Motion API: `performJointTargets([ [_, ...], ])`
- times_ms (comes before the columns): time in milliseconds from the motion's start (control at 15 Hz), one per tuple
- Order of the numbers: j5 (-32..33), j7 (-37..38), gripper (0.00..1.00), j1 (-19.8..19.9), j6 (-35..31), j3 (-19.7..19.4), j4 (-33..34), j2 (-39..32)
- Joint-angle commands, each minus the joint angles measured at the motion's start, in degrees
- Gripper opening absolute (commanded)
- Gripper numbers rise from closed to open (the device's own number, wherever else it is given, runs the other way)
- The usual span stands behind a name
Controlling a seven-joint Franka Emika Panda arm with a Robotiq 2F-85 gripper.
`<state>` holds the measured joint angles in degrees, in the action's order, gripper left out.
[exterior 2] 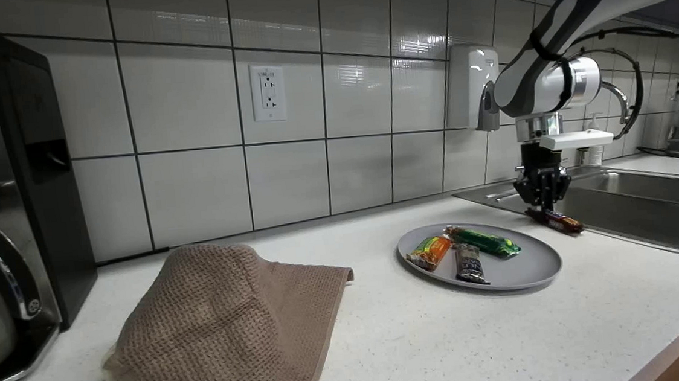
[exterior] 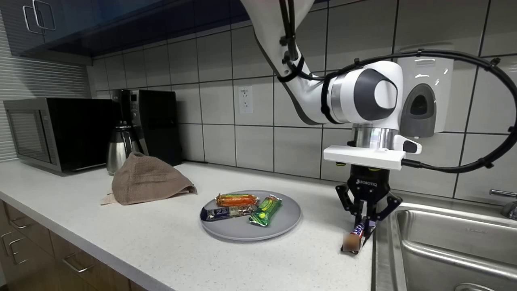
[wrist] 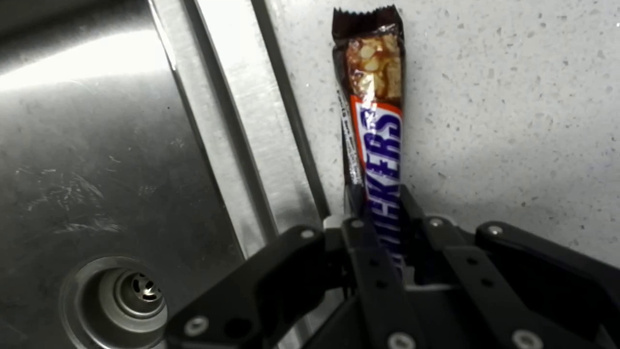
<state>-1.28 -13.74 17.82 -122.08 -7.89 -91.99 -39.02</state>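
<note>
Countertop [exterior: 161, 234], jaws snug around Snickers [wrist: 380, 140]

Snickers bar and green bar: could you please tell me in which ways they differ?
The Snickers bar is mainly brown, white and blue; the green bar is mainly green.
The Snickers bar is clasped in the gripper; the green bar is free of it.
The Snickers bar is beside the sink; the green bar lies on the plate.
Both are narrow, shiny, wrapped bars.

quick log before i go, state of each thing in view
slim brown wrapped Snickers bar, gripped
black two-fingered robot hand, closed around it
flat round grey plate, loaded
three shiny wrapped bars, lying on plate
brown woven cloth towel, heaped
boxy black-sided microwave, door shut
</note>
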Motion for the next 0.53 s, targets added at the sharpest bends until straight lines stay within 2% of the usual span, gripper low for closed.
performJointTargets([
  [0, -0.51, -0.92, 0.04, 0.49, -0.16, 0.94, -0.75, 1.91],
  [467, -0.17, -0.48, 0.04, -0.7, -1.16, 1.4, -3.31, 4.9],
])
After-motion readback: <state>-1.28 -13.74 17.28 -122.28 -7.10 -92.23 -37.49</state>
